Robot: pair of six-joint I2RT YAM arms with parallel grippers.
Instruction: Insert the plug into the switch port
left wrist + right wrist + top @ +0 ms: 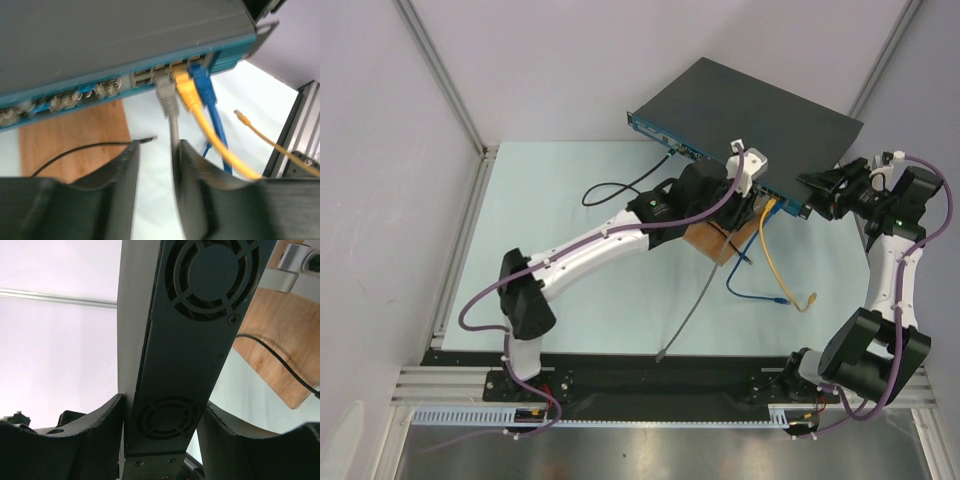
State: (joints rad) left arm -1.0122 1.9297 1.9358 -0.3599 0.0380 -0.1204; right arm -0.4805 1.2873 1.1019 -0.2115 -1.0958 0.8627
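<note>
The right fingers, seen from above, clasp the right end of the switch. The switch lies at the far side of the counter, its teal front over a wooden board. The left fingers sit just before that teal face.

From the left wrist, the left fingers stand narrowly apart. A grey cable runs between them, unpinched. Its grey plug is at a socket in the switch, just beside a yellow plug and a blue plug. Blur hides how deep it sits.

From the right wrist, the right fingers press on both sides of the switch's vented end, holding it.
</note>
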